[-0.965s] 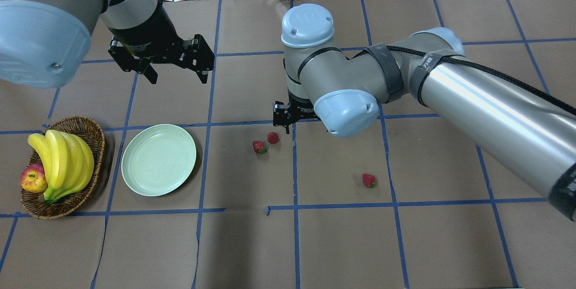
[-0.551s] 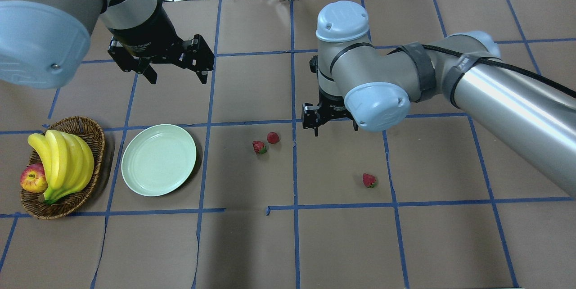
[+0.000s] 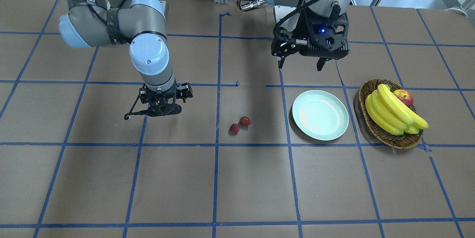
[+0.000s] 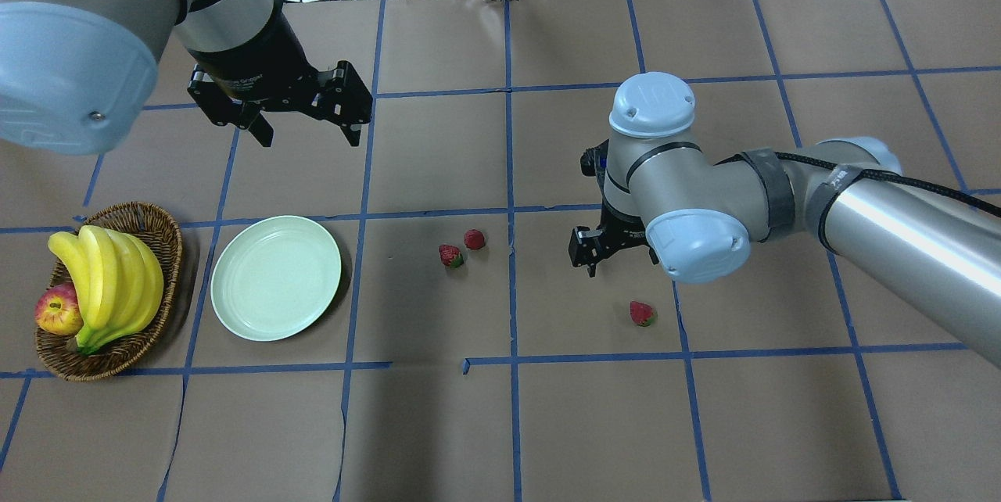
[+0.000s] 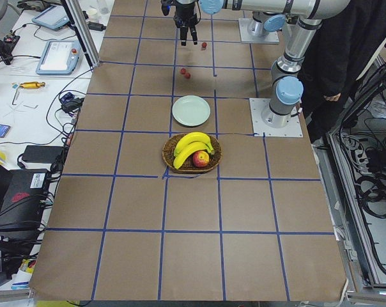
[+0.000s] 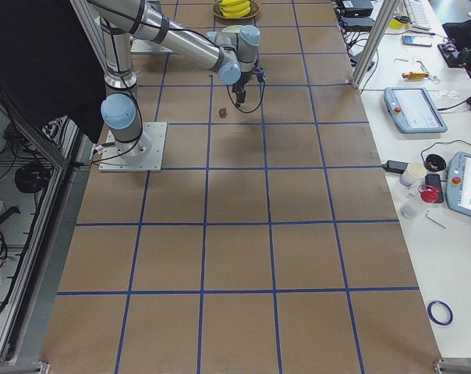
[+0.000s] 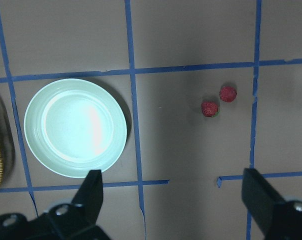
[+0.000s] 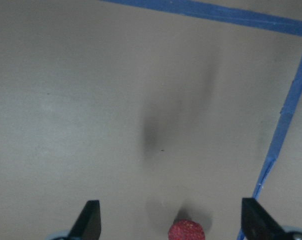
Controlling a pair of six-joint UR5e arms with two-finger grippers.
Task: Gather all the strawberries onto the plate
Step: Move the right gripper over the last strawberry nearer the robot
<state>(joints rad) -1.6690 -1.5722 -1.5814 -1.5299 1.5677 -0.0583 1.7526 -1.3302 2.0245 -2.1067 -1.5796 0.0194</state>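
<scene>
Though tiny, lone strawberry, tip seemingly toward plate.

Brown paper-covered table gridded with blue tape; white bench alongside.

1. Left arm comes in high, its wrist bent so the left claw points straight down, fingers spread wide.
2. Right arm reaches across lower, forearm slanting inward, wrist joints folded so the right claw hangs vertically.
3. The right claw's fingers likewise stand wide apart.
4. The two claws are well apart from each other.
</scene>
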